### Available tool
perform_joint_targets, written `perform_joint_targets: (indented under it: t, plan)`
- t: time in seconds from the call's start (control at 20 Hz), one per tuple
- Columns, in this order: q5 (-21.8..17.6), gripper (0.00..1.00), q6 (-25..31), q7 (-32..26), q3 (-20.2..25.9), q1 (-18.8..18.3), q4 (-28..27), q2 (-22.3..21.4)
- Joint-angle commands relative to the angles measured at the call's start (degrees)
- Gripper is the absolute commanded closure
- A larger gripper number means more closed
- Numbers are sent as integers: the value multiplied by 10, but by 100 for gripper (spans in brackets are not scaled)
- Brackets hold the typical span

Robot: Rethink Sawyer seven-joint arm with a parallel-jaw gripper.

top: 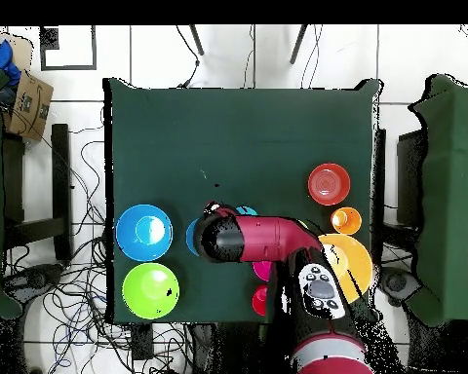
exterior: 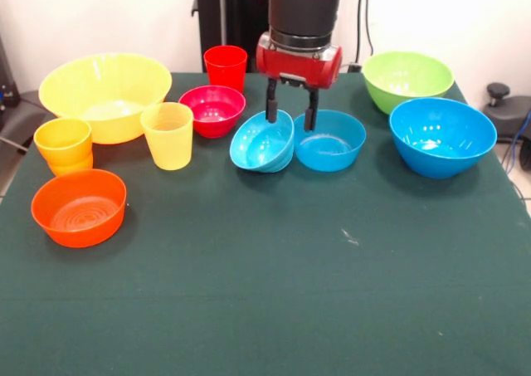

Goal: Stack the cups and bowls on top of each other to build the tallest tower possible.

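The claw [exterior: 290, 114] is seen in the front view hanging over the two small blue bowls in the middle of the worktop [exterior: 265, 310], its fingers spread moderately and pointing straight down, with nothing held. As seen in that view, the left finger [exterior: 271, 110] stands at the far rim of the tilted bowl [exterior: 262, 143], which is tipped on its side so that its mouth faces near and left; the right finger [exterior: 312, 115] stands at the far left rim of the upright bowl [exterior: 329, 140]. The two bowls are touching, and the claw is placed right over their meeting point, so the choice of rim turns on a slight shift left or right. The tilted bowl's rim appears to lie between the fingers, so it is judged the likelier target. No tower is built yet: the big blue bowl [exterior: 442, 136] and green bowl [exterior: 406, 80] stand side by side, and the yellow bowl [exterior: 104, 94] is set well apart. In the overhead view the small bowls are mostly hidden beneath the arm [top: 262, 239]
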Motion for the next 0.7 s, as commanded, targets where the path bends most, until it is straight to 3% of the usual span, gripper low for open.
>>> perform_joint_targets:
  t: [0.05,0.7]
  plan:
    - [-9,0,-49,42,42,4,-9,61]
    - [-18,0,-85,33,22,29,-46,109]
